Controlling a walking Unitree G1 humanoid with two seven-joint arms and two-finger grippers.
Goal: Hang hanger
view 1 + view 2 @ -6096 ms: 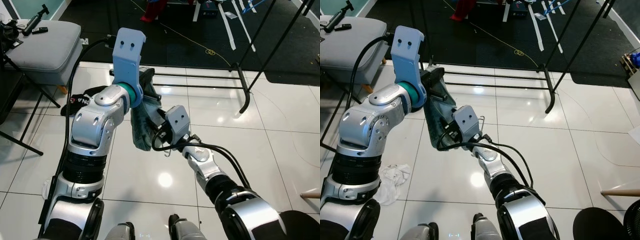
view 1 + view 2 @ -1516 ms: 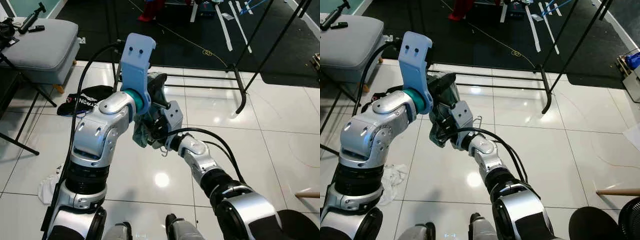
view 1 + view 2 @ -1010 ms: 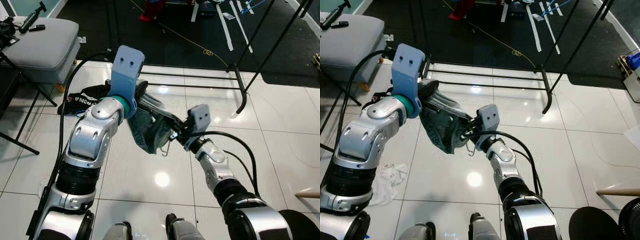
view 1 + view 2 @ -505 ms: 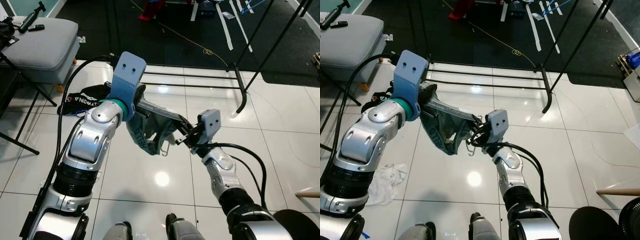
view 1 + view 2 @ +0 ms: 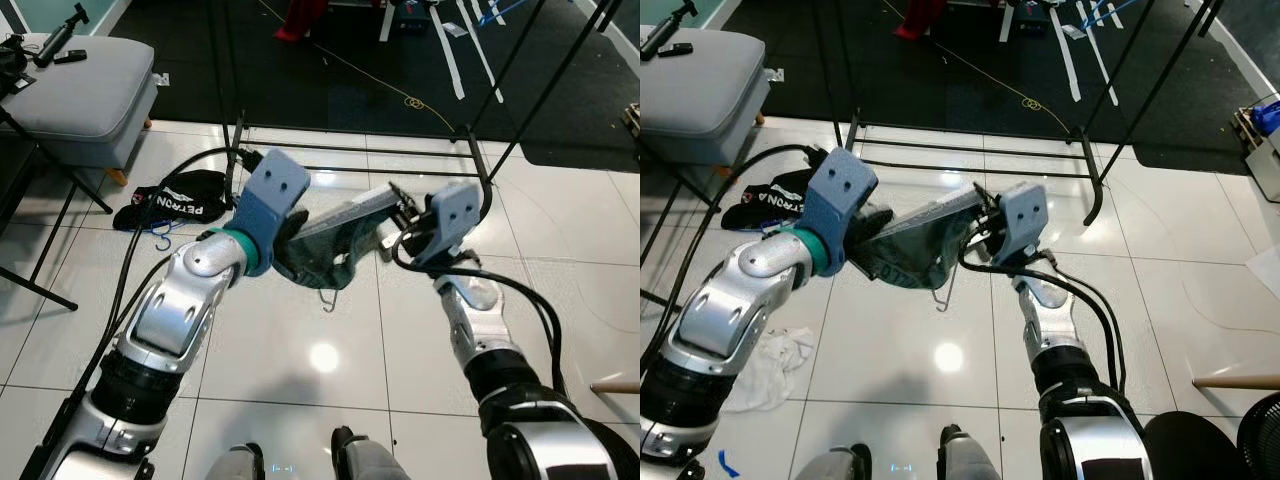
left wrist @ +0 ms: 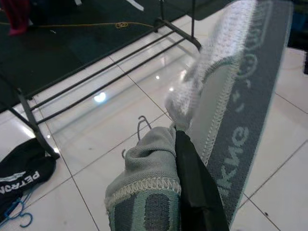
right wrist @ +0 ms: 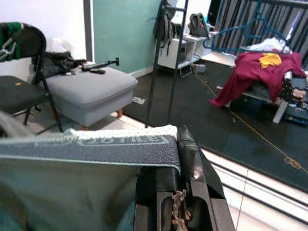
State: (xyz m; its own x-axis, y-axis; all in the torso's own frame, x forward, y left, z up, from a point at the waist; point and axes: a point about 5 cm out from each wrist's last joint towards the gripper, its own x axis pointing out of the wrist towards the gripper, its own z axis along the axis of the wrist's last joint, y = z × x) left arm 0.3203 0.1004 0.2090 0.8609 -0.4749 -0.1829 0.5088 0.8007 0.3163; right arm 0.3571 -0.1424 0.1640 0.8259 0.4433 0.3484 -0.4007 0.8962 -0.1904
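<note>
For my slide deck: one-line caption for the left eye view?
Left gripper and right gripper stretch a grey garment between them above the tiled floor.

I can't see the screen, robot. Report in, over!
Left gripper and right gripper both clamped on the grey garment, stretched between them above the floor. Hanger hook dangles beneath. Clothes rack stands just ahead.
</note>
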